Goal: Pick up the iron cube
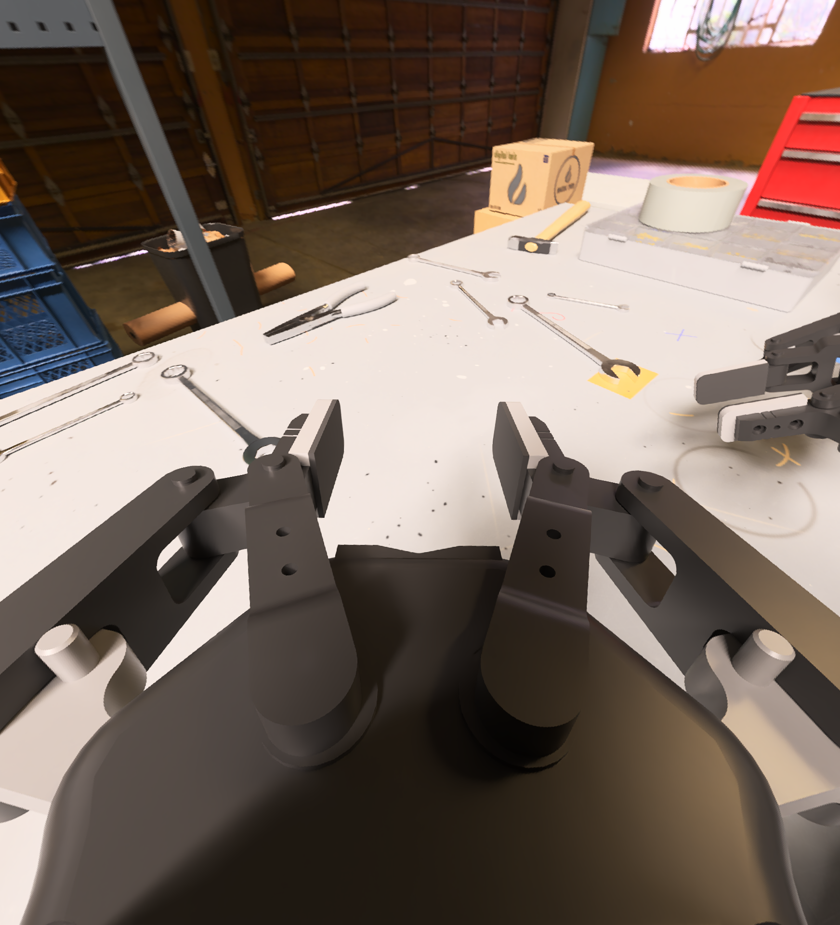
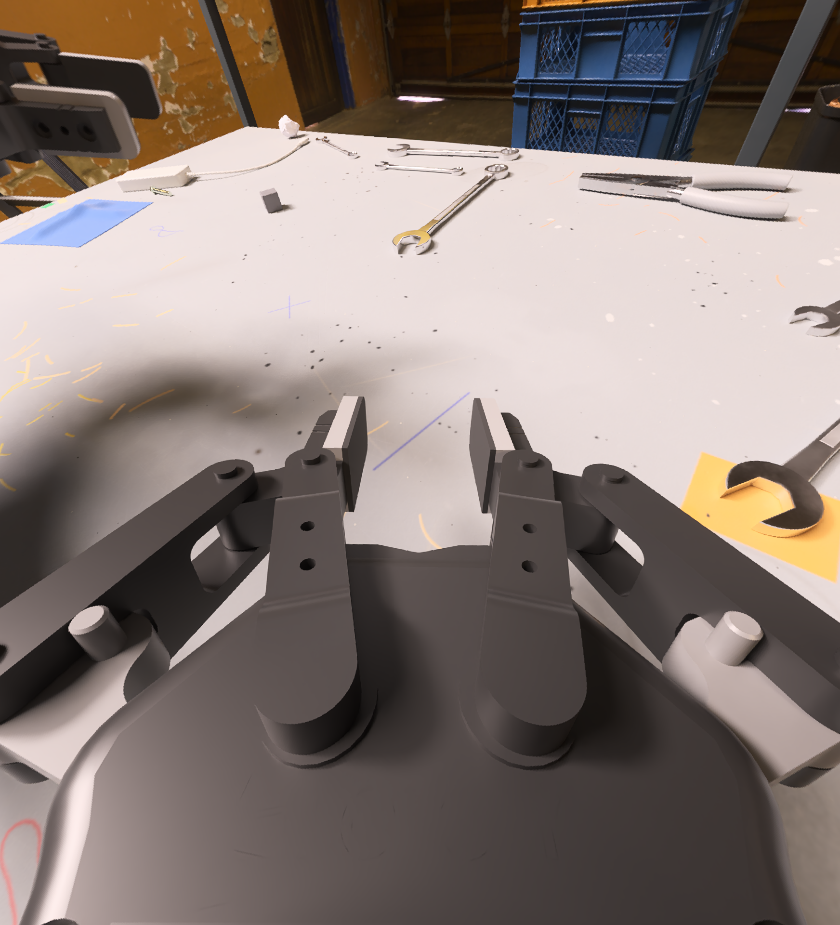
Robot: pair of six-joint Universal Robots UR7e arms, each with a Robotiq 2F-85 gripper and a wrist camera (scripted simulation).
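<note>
The iron cube [image 2: 271, 200] is a small dark grey block. It sits on the white table far ahead and to the left in the right wrist view. It does not show in the left wrist view. My left gripper [image 1: 418, 440] is open and empty above bare table. My right gripper [image 2: 418, 430] is open and empty, well short of the cube. The right gripper also shows at the right edge of the left wrist view [image 1: 723, 410]. The left gripper shows at the top left of the right wrist view [image 2: 128, 105].
Several wrenches [image 2: 450, 207] and pliers [image 2: 683, 192] lie on the table [image 2: 508, 320]. A blue patch [image 2: 77, 222] and a white adapter with cord [image 2: 155, 177] lie near the cube. A hammer [image 1: 548, 233], parts case [image 1: 708, 260], tape roll [image 1: 690, 202] and cardboard box [image 1: 538, 175] stand at the far end.
</note>
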